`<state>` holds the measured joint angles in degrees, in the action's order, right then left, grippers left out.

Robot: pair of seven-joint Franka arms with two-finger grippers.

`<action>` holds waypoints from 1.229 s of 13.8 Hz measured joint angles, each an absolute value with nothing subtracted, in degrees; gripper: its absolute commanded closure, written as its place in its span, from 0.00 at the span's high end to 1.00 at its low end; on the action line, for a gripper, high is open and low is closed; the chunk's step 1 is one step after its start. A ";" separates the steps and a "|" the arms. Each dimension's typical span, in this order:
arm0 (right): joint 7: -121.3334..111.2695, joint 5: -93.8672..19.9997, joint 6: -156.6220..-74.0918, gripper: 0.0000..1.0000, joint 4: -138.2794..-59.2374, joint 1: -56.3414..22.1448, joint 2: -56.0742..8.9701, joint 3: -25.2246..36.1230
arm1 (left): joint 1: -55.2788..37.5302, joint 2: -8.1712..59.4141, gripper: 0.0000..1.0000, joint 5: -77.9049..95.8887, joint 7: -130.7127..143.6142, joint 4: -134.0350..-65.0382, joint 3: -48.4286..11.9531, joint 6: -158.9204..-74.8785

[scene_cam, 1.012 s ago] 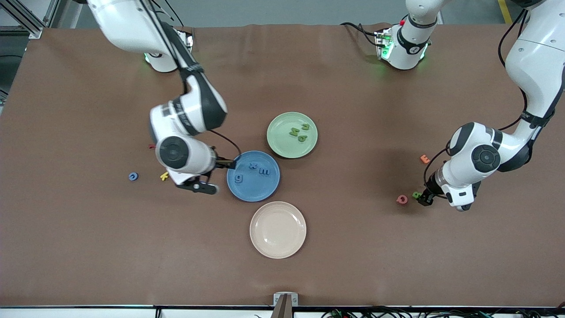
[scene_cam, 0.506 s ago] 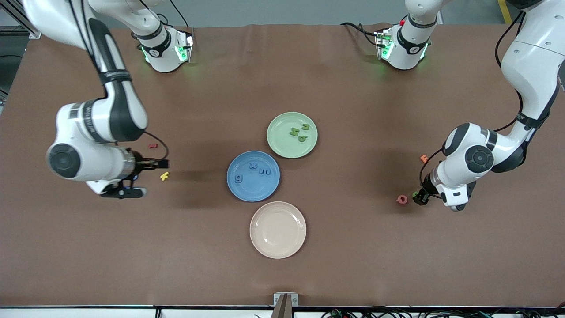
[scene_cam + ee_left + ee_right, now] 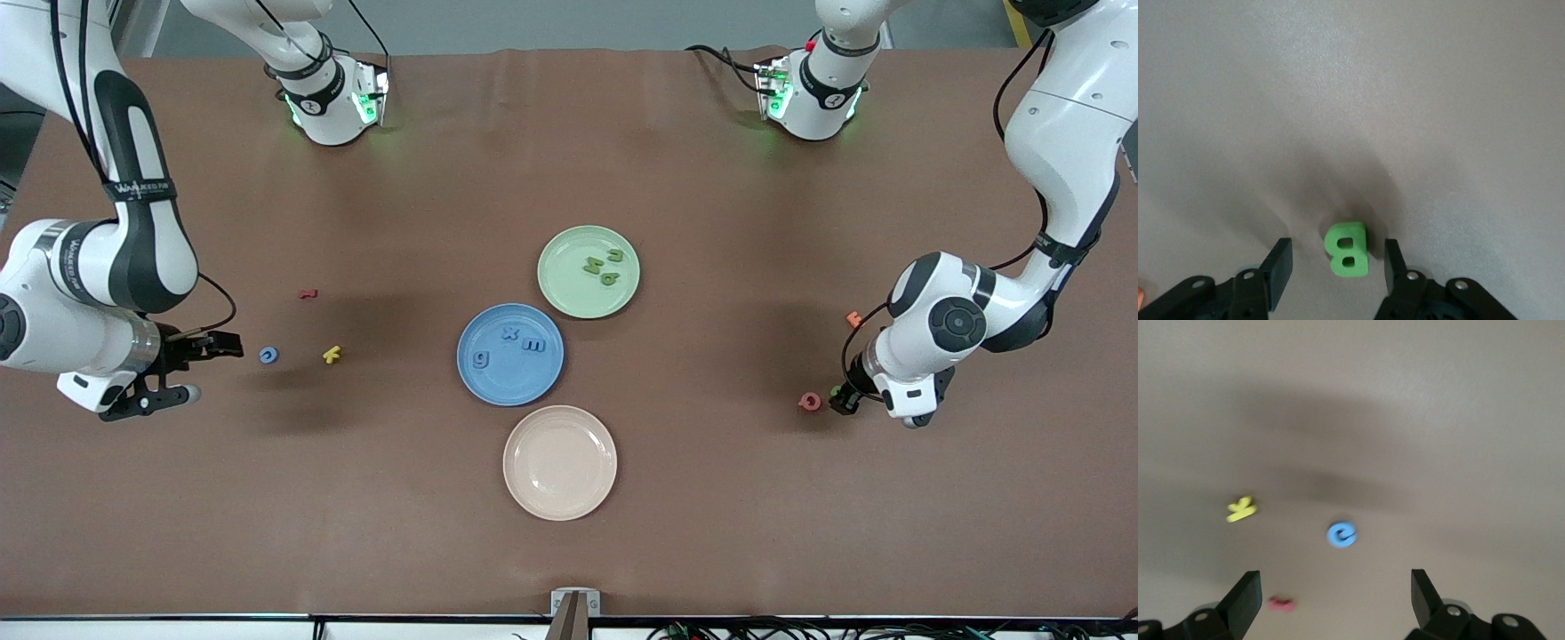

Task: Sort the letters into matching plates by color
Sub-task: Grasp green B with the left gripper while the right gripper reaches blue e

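Observation:
The blue plate (image 3: 511,384) holds three blue letters (image 3: 508,334). The pale green plate (image 3: 569,286) holds three green letters (image 3: 605,267). A blue letter e (image 3: 268,356) lies on the table toward the right arm's end, also in the right wrist view (image 3: 1341,535). My right gripper (image 3: 216,346) is open and empty over the table just beside it (image 3: 1335,603). A green B (image 3: 1347,249) lies on the table between the open fingers of my left gripper (image 3: 1337,267), untouched. In the front view the left gripper (image 3: 841,399) mostly hides the B (image 3: 834,389).
A yellow k (image 3: 332,355) and a dark red letter (image 3: 308,292) lie near the blue e. A pink Q (image 3: 809,401) lies beside the left gripper, with an orange E (image 3: 854,317) close by. A cream plate (image 3: 559,462) sits nearer the camera than the blue plate.
My right arm swung from beside the blue plate toward its own end of the table, passing over the yellow k and blue e. My left gripper settled slightly around the green B.

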<state>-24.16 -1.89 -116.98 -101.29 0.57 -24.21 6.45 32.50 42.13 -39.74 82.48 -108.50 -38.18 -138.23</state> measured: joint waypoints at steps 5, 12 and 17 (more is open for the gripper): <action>-31.47 -1.60 -132.32 0.99 -109.73 0.93 -25.35 6.05 | 32.02 42.45 0.51 -39.77 82.48 -107.82 -37.26 -138.24; -32.05 -1.39 -142.45 0.99 -119.05 0.91 -25.42 5.56 | 31.79 42.50 0.03 -39.82 82.48 -107.43 -37.29 -138.25; -32.07 -1.34 -143.71 0.99 -120.92 0.90 -26.08 5.43 | 31.85 42.48 0.02 -39.83 82.48 -107.23 -37.66 -137.90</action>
<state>-32.07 -1.34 -143.71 -120.92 0.90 -26.08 5.43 31.85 42.48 -39.83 82.48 -107.23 -37.66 -137.90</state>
